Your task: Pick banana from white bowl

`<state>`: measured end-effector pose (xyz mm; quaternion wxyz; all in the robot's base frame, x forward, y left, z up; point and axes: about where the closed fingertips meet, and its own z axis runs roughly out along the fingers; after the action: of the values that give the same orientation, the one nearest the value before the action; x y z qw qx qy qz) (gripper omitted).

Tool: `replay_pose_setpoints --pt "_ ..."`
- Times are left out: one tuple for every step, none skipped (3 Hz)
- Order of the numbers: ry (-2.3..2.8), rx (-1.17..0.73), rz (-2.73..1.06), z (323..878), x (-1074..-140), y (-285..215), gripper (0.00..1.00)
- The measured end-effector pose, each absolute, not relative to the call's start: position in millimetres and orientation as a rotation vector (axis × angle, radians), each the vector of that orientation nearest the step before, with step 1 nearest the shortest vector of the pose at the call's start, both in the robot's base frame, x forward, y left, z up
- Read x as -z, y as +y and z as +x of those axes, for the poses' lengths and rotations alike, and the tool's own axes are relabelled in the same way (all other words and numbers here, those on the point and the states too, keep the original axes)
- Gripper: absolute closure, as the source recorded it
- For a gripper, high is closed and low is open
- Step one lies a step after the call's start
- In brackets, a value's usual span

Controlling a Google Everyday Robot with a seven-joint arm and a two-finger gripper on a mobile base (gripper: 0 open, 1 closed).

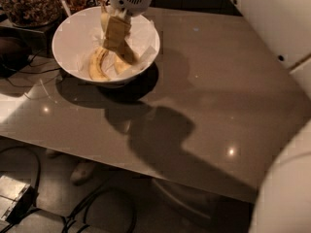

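The white bowl (68,33) stands at the table's far left corner. A pale-yellow curved banana (96,65) lies in its bottom, and a second yellow piece (120,66) lies to its right, partly hidden by the gripper. My gripper (118,37) hangs from the white wrist at a slant down into the bowl, just above and right of the banana. I cannot tell whether it touches the fruit.
A dark container of brown bits (26,4) stands behind the bowl on the left. The grey table (204,96) stretches right and forward. Cables and a small box (12,195) lie on the floor below. My white arm fills the right side.
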<state>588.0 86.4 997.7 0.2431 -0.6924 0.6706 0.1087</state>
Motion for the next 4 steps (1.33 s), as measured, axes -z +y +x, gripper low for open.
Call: replay_pose_setpoints --pt "1.883 -0.295 -1.808 557 -1013 65 1.0" --pt "1.922 -0.295 -1.751 534 -1023 51 1.0" --pt "1.963 -0.304 -1.708 517 -1027 40 1.0" --pt "2.002 -0.322 -1.669 502 -1025 31 1.0"
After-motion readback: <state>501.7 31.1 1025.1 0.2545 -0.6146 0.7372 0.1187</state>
